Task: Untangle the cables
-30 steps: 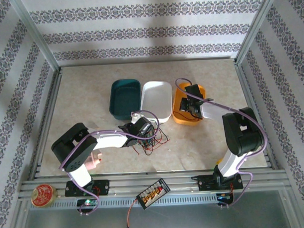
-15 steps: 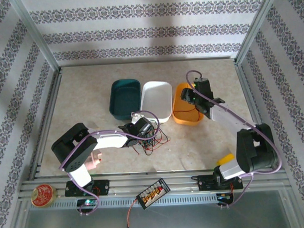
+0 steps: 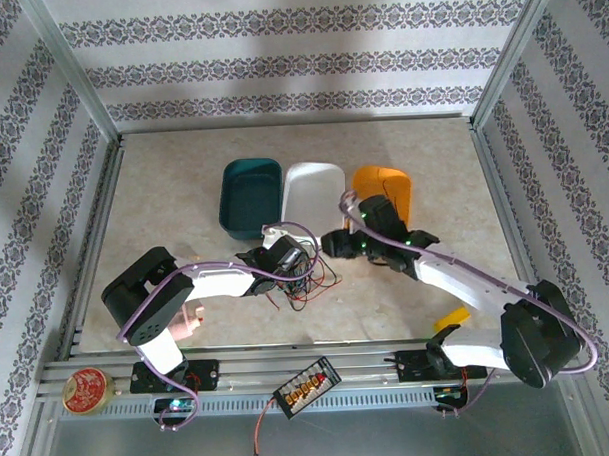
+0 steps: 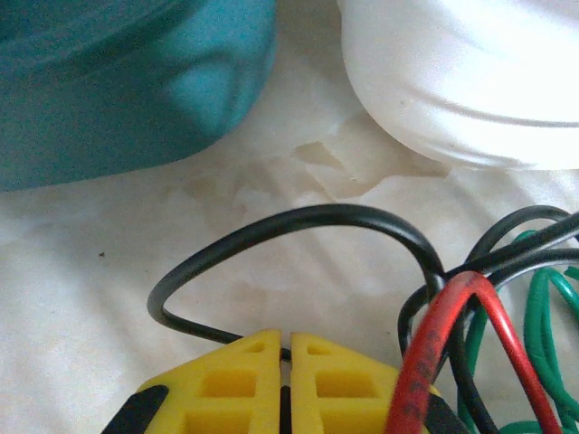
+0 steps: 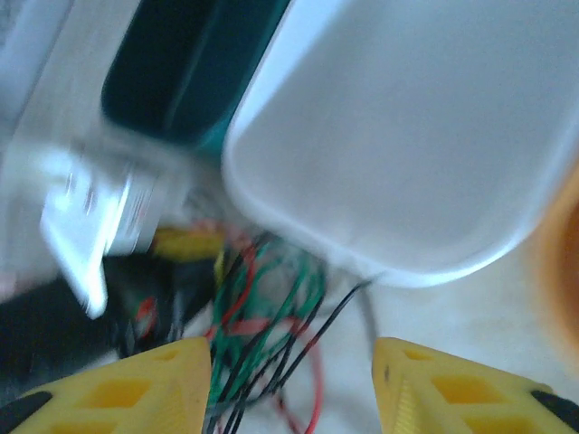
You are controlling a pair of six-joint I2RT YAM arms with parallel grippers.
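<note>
the left gripper (image 4: pixel 286 345), its yellow fingers pressed together on a black strand, pins the tangle of thin red, black and green cables (image 3: pixel 308 280) on the marbled beige tabletop (image 3: pixel 183 182), just in front of the white plastic tray (image 3: pixel 316 200). the right gripper (image 5: pixel 291 354) hovers over the tangle, jaws apart. a bite on several strands at once (they cross closely) could cinch the knot or drag it into the tray.

White-black arms (image 3: pixel 226 281), purple cables (image 3: pixel 284 226), yellow claw fingers (image 5: pixel 452 393)
</note>
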